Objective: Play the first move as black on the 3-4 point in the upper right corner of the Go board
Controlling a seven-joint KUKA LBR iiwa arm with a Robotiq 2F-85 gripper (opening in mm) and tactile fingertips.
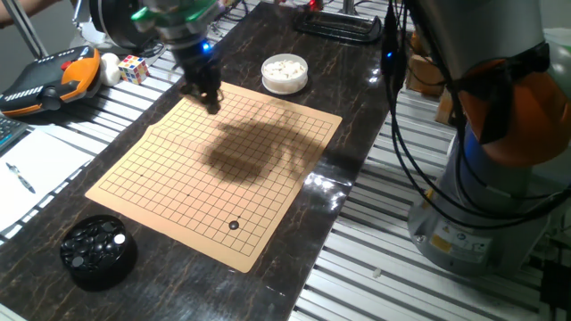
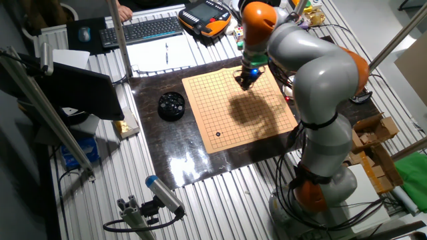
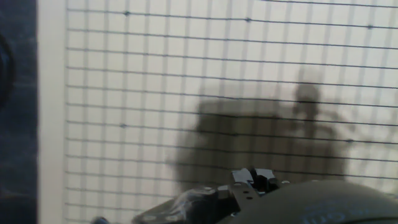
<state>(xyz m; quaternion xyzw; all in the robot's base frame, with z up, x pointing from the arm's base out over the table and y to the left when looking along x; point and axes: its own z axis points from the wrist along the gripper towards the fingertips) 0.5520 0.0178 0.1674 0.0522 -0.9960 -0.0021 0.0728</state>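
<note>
The thin Go board (image 1: pixel 214 169) lies on the dark table, and also shows in the other fixed view (image 2: pixel 237 110). One black stone (image 1: pixel 235 226) sits on a grid crossing near the board's near right corner; it also shows in the other fixed view (image 2: pixel 218 134). My gripper (image 1: pixel 211 100) hangs over the far left corner of the board, well away from that stone, and also shows in the other fixed view (image 2: pixel 244 80). I see nothing held in it. Its jaws are too dark to read. The hand view shows bare grid (image 3: pixel 124 74) and my shadow.
A black bowl of black stones (image 1: pixel 96 250) stands by the board's near left corner. A white bowl of white stones (image 1: pixel 285 73) stands beyond the far edge. A teach pendant (image 1: pixel 49 80), a Rubik's cube (image 1: pixel 134 68) and paper (image 1: pixel 27 169) lie to the left.
</note>
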